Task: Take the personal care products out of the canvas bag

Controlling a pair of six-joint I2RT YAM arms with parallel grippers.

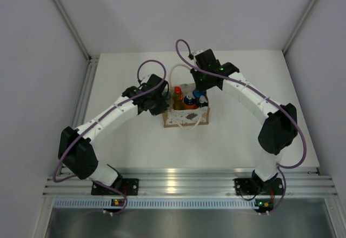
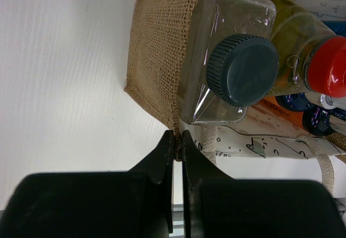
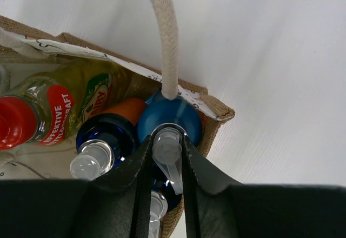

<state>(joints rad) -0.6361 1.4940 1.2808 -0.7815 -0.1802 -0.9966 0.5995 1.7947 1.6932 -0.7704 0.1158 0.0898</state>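
Pinching canvas bag (image 2: pixel 157 48) edge with left gripper (image 2: pixel 178 136), squeezing blue-capped bottle (image 3: pixel 187 120) pump with right gripper (image 3: pixel 166 147) — getting none out yet

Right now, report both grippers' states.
Left gripper: shut on the edge of the canvas bag.
Right gripper: shut on the pump of a blue-capped bottle.

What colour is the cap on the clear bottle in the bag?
Dark grey cap; it shows best in the left wrist view.

A white table (image 1: pixel 135 140) lies between pale grey walls (image 1: pixel 32 59), a silver rail (image 1: pixel 184 181) along its near edge.
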